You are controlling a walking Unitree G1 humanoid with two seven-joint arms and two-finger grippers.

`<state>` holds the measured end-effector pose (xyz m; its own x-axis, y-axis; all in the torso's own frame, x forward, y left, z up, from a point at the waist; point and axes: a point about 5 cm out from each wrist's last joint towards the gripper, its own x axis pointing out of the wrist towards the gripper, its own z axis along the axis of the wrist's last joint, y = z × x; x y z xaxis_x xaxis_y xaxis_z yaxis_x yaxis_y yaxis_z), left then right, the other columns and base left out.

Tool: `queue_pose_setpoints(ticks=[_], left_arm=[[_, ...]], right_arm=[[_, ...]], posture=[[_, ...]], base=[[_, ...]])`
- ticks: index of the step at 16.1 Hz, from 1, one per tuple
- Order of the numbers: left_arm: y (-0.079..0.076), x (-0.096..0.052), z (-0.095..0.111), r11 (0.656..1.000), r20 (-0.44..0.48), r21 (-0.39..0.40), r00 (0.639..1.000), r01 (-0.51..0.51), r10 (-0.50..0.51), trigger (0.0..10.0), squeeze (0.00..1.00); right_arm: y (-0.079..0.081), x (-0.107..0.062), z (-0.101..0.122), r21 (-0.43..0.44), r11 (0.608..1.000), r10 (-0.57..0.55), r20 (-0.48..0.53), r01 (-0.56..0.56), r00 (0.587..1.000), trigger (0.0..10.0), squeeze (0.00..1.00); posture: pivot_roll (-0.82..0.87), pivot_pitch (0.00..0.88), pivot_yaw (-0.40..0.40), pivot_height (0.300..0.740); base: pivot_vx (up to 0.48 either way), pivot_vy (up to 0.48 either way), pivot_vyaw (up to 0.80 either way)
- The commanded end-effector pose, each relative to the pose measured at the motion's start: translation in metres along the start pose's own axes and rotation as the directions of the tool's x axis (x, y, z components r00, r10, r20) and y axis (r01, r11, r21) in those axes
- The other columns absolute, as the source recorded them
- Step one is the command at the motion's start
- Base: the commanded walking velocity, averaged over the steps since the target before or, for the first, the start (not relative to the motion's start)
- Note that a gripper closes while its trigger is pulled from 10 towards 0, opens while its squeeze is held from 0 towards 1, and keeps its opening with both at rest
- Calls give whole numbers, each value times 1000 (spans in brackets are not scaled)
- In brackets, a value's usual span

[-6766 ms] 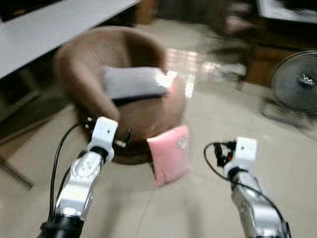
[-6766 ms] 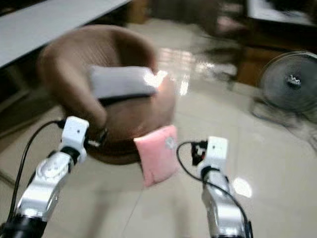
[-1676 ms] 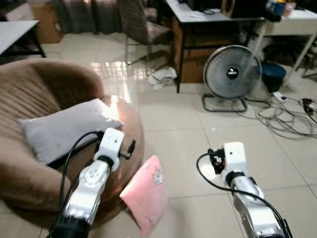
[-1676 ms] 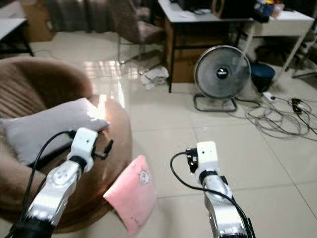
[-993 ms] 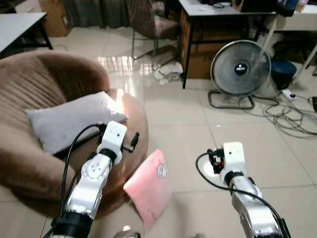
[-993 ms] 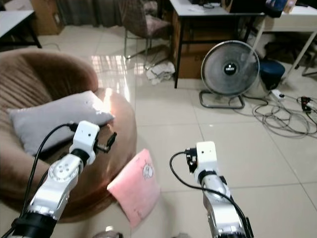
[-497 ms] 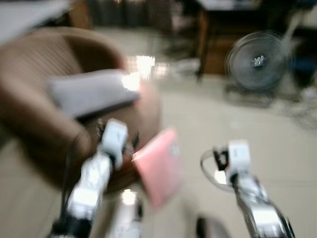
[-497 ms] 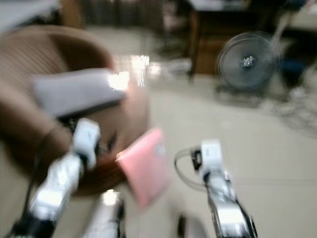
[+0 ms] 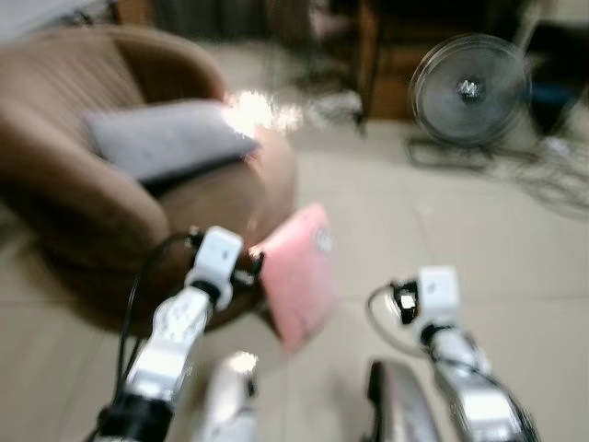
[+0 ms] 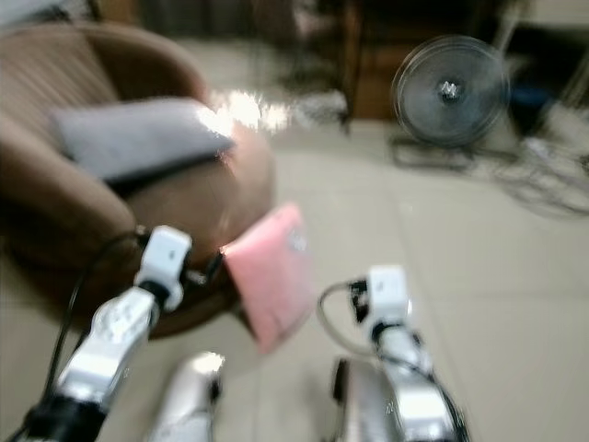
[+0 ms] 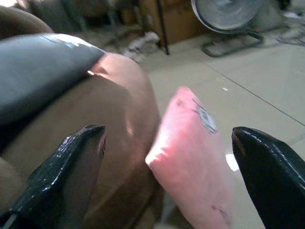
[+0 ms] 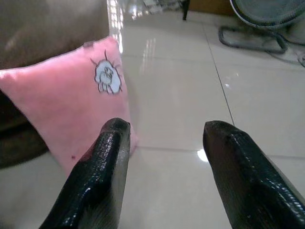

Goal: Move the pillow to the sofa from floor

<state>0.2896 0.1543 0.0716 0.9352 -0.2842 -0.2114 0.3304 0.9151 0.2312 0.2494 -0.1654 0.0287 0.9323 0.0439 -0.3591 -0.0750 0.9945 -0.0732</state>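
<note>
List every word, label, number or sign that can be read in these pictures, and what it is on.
No readable text.
Pink square pillow: a small white cartoon patch, a drawing, no letters.
Round grey floor fan: a pale mark at its hub, too blurred to read.

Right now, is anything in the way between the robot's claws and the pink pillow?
Nothing visible is. The pink pillow leans against the brown sofa, and both open grippers, left and right, look at it over bare floor. A grey pillow already lies on the seat.
</note>
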Motion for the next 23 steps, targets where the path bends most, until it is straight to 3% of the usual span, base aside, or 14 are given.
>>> queue_pose_setpoints(ticks=[1, 19, 23], left_arm=[[-1, 3, 8, 1000, 30, 1, 1000, 8, -8, 10000, 0], [0, 3, 9, 1000, 31, 6, 999, 10, -10, 10000, 0], [2, 3, 9, 1000, 28, 7, 1000, 3, -3, 10000, 0]], right_arm=[[-6, 2, 9, -13, 1000, -18, 30, 19, 999, 10000, 0], [-8, 2, 8, -21, 1000, -21, 23, 21, 1000, 10000, 0], [-4, 2, 8, -55, 998, 34, 26, -33, 999, 10000, 0]], posture=[[-29, 0, 43, 577], [-28, 0, 46, 577], [-26, 0, 47, 577]], base=[[334, 0, 0], [347, 0, -109], [343, 0, 0]])
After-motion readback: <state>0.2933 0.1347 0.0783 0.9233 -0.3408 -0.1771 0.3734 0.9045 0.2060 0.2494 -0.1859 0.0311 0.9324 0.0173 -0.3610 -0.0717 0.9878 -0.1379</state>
